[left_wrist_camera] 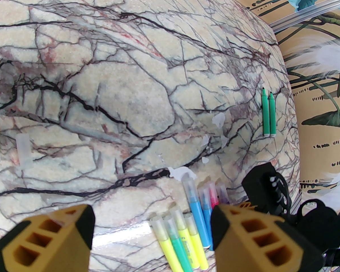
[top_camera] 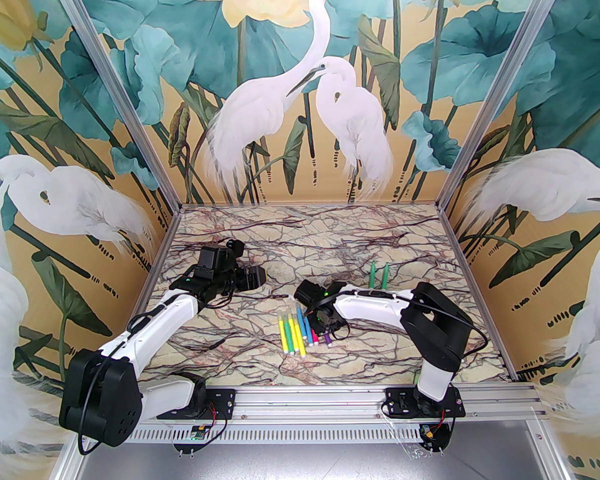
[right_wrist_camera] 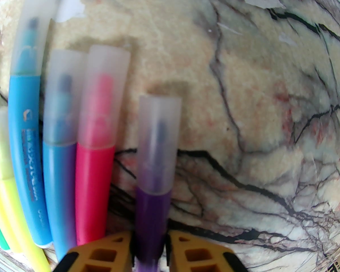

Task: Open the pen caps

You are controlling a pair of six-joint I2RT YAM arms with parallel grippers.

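Two loose pen caps (left_wrist_camera: 24,150) are seen lying side by side on the marble table (top_camera: 305,238), at the left edge of the left wrist view and apart from any pen. The left gripper (left_wrist_camera: 151,220) is held above the table with its jaws parted and nothing between them.

Further right, near the middle of the table, a row of capped pens (top_camera: 295,335) is laid out with barrels side by side. A yellow pen, a teal pen and two more yellow ones are followed by two blue pens and a pink pen (right_wrist_camera: 92,191). Each is fitted with a translucent cap at its far end.

At the right end of the row the purple pen (right_wrist_camera: 152,208) is found, set slightly apart from the pink one, its frosted cap (right_wrist_camera: 158,140) in place. The right gripper (right_wrist_camera: 150,237) is clamped on its barrel below the cap, a finger pressed to each side.

Beyond the right gripper, two green pens (left_wrist_camera: 265,115) are laid side by side, their tips bare.
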